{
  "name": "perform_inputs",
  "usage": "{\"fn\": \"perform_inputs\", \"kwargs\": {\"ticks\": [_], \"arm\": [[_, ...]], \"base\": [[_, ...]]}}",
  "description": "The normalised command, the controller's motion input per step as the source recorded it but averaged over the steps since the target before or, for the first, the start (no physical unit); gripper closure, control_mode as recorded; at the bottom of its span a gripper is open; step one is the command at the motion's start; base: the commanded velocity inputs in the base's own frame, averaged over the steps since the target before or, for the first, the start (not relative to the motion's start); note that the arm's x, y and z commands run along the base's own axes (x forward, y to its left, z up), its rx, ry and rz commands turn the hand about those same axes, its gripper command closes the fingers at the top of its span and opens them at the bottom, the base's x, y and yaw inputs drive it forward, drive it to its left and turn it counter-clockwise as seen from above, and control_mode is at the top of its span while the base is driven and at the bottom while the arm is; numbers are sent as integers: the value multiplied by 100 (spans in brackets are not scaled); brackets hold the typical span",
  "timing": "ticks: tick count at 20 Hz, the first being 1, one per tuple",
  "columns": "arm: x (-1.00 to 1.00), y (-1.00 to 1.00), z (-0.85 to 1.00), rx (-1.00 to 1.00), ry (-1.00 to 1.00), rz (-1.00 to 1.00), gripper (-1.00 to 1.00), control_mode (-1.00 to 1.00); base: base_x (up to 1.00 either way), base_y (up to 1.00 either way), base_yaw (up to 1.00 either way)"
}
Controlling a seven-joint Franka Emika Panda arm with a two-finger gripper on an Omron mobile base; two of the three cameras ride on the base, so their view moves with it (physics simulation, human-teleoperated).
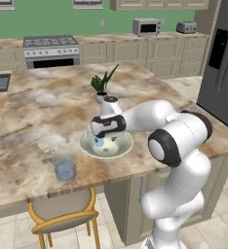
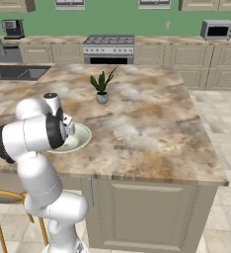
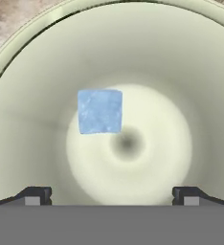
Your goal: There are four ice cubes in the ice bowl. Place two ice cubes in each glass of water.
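The cream ice bowl stands on the marble island near its front edge, and its pale rim shows past my forearm in the right base view. My gripper points down into it, open, with nothing between the fingers. In the hand view a single light-blue ice cube lies on the bowl's floor, up and left of the centre, ahead of my open gripper and apart from both fingertips. A clear glass of water stands to the bowl's front left.
A small potted plant stands just behind the bowl. A yellow-framed stool is tucked under the island's front edge. Stove, microwave and toaster line the far counter; a dark fridge is at the right.
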Motion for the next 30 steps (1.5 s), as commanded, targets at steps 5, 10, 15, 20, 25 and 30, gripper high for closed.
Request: {"fn": "perform_inputs", "kwargs": {"ticks": [5, 10, 15, 20, 25, 30], "arm": [[17, 0, -11, 0, 2, -2, -100, -100], [15, 0, -18, 0, 3, -2, -100, -100], [13, 3, -17, 0, 3, -2, -100, -100], [24, 12, -23, 0, 6, -5, -100, -100], [20, 16, -15, 0, 4, -5, -100, -100], [18, 7, 0, 0, 0, -4, -100, -100]], "base": [[0, 0, 0], [0, 0, 0], [0, 0, 0], [0, 0, 0], [0, 0, 0], [0, 0, 0]]}}
